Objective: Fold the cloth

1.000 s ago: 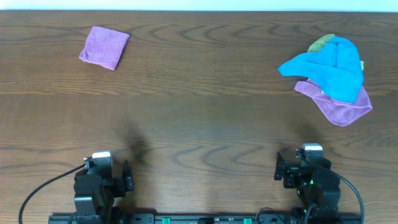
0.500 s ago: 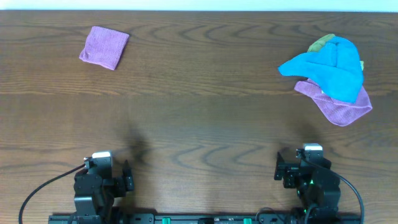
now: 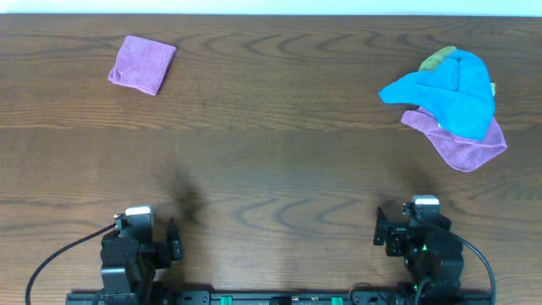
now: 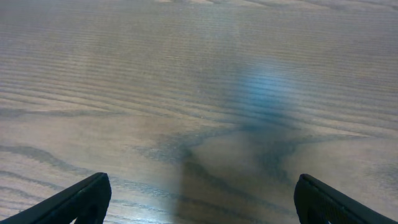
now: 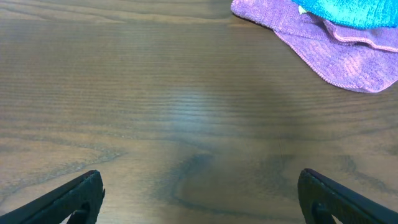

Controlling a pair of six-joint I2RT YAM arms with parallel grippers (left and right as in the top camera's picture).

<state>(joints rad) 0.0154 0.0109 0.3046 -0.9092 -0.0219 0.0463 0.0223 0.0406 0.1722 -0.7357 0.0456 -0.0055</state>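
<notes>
A heap of crumpled cloths lies at the far right of the table: a blue cloth (image 3: 453, 93) on top, a purple cloth (image 3: 461, 144) under it, and a green cloth (image 3: 438, 58) peeking out behind. The purple cloth (image 5: 336, 50) and blue cloth (image 5: 354, 9) also show at the top right of the right wrist view. A folded purple cloth (image 3: 142, 64) lies at the far left. My left gripper (image 4: 199, 199) is open and empty over bare wood at the near left edge. My right gripper (image 5: 199, 196) is open and empty at the near right edge, well short of the heap.
The wooden table (image 3: 271, 169) spans the whole view. Both arm bases (image 3: 135, 254) (image 3: 419, 246) sit at the near edge.
</notes>
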